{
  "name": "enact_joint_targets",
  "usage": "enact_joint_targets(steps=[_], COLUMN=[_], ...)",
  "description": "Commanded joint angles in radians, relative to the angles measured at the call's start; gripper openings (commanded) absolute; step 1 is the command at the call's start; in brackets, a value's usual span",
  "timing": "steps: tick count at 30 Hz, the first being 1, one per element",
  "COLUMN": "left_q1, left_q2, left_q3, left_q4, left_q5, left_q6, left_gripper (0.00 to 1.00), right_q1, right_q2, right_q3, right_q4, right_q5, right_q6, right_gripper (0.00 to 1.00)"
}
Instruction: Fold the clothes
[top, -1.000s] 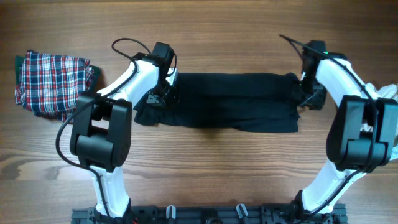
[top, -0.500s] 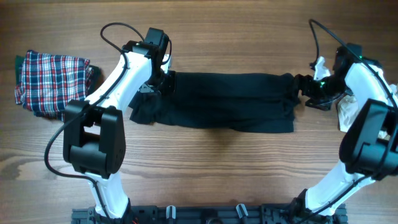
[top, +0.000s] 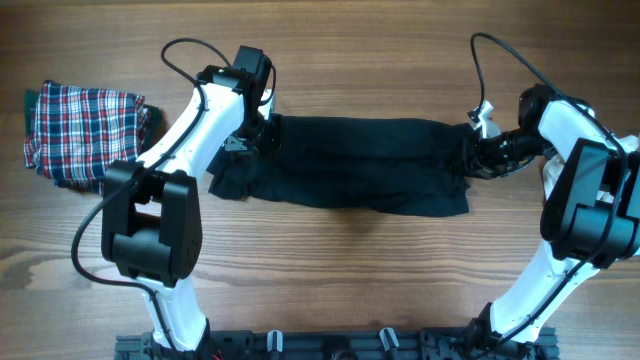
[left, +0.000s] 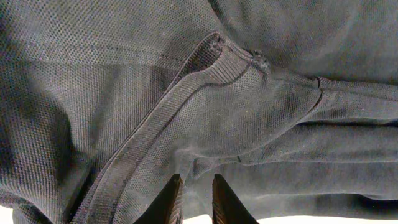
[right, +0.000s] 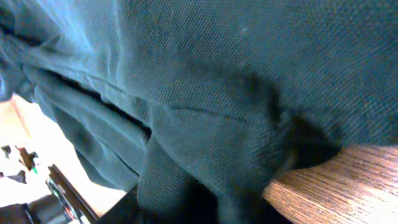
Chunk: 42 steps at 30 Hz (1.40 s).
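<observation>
On the surface the black shirt spans from left jaws to right jaws, with the plaid garment well to its left. Only the left wrist view shows the left jaws nearly together at a ribbed hem; whether they pinch it is unclear. Cloth hides the right jaws, so I cannot tell their state.

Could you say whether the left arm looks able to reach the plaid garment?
Probably yes: the plaid garment lies on its side, only table and the arm itself between it and the left gripper.

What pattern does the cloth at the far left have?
The cloth is red-white-navy plaid; overhead view.
</observation>
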Motion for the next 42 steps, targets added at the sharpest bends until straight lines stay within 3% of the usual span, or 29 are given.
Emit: enact_joint_targets(steps=[1, 2, 6, 9, 12, 16, 26, 29, 35, 38, 42], left_q1=[0.006, 0.006, 0.006, 0.022, 0.047, 0.048, 0.048, 0.049, 0.106, 0.142, 0.151], left_q2=[-0.025, -0.025, -0.026, -0.07, -0.187, -0.352, -0.415, -0.424, -0.597, -0.752, -0.872], left_q3=[0.018, 0.018, 0.018, 0.055, 0.156, 0.207, 0.207, 0.208, 0.273, 0.273, 0.273], left_q4=[-0.001, -0.001, -0.001, -0.016, -0.026, 0.008, 0.006, 0.008, 0.006, -0.001, -0.005], left_q5=[0.005, 0.005, 0.005, 0.006, 0.016, 0.016, 0.015, -0.034, -0.036, -0.037, -0.041], left_q6=[-0.013, -0.013, -0.013, -0.013, -0.013, -0.013, -0.013, -0.013, -0.013, -0.013, -0.013], left_gripper=[0.17, 0.17, 0.16, 0.11, 0.16, 0.27, 0.29, 0.25, 0.28, 0.29, 0.29], right_q1=[0.005, 0.005, 0.003, -0.023, -0.05, -0.05, -0.049, -0.019, 0.315, 0.61, 0.895], right_q2=[0.026, 0.026, 0.001, -0.075, -0.193, -0.317, -0.298, -0.303, -0.32, -0.304, -0.227], right_q3=[-0.013, -0.012, -0.012, 0.013, 0.065, 0.112, 0.092, 0.132, 0.328, 0.341, 0.34], right_q4=[0.034, 0.042, 0.034, 0.033, 0.021, 0.019, -0.011, -0.047, -0.169, -0.072, 0.129], right_q5=[-0.034, -0.035, -0.011, 0.224, 0.354, 0.418, 0.452, 0.429, 0.427, 0.429, 0.429], right_q6=[0.029, 0.047, 0.086, 0.301, 0.396, 0.396, 0.366, 0.333, 0.351, 0.498, 0.678], right_gripper=[0.09, 0.04, 0.04, 0.04, 0.04, 0.04, 0.04, 0.04, 0.04, 0.04, 0.04])
